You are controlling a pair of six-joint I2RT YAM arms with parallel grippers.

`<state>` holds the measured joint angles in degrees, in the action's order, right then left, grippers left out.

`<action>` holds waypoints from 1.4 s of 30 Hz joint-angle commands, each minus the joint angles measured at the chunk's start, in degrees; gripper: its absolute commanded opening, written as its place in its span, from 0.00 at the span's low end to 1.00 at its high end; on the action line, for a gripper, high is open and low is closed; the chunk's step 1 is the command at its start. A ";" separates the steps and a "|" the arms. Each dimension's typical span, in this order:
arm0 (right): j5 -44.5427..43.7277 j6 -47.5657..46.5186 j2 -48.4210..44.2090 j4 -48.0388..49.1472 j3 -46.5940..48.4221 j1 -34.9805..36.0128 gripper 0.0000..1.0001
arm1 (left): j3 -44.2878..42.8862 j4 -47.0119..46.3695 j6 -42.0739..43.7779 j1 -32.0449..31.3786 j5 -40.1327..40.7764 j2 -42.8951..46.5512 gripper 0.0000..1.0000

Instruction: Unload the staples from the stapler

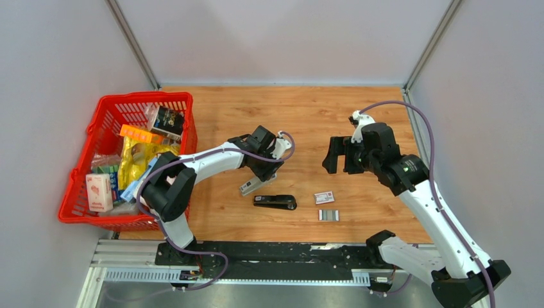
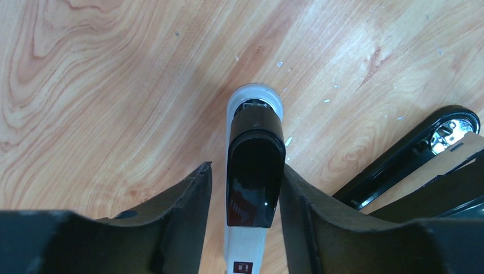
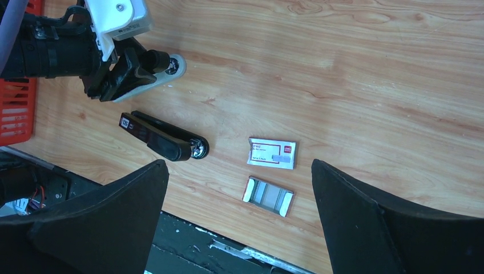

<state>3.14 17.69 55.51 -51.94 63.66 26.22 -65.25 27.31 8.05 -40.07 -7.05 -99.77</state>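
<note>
Loosely astride the glossy, round-nosed black-and-white stapler [image 2: 255,171], matte left fingers [image 2: 182,211], ajar; right fingers [image 3: 365,211] wide apart.

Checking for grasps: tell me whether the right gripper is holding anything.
No. The right gripper stands wide open, nothing between its jaws.

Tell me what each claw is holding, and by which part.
Nothing yet. The left claw straddles the white stapler around its black top, with a gap; the right claw hangs open, empty.

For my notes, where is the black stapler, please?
In the top view, the black stapler lies front-centre, nearer than the left tool and left of the red-and-white box.
</note>
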 commanded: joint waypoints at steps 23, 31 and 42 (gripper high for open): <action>-1.65 -4.06 -0.66 -2.72 6.83 0.59 1.00 | -10.42 13.29 3.46 -0.35 -9.54 15.21 0.00; 16.01 -9.86 1.79 -5.44 14.29 3.48 0.95 | -9.11 17.16 4.60 -0.44 -26.14 23.82 0.00; 23.22 -16.28 2.24 -1.68 14.22 18.07 0.93 | -5.15 15.67 2.76 -0.44 -42.50 35.60 0.00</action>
<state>20.38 5.34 59.27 -57.25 78.32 41.58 -70.43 45.63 10.79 -40.42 -38.68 -68.45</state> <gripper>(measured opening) 0.940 0.393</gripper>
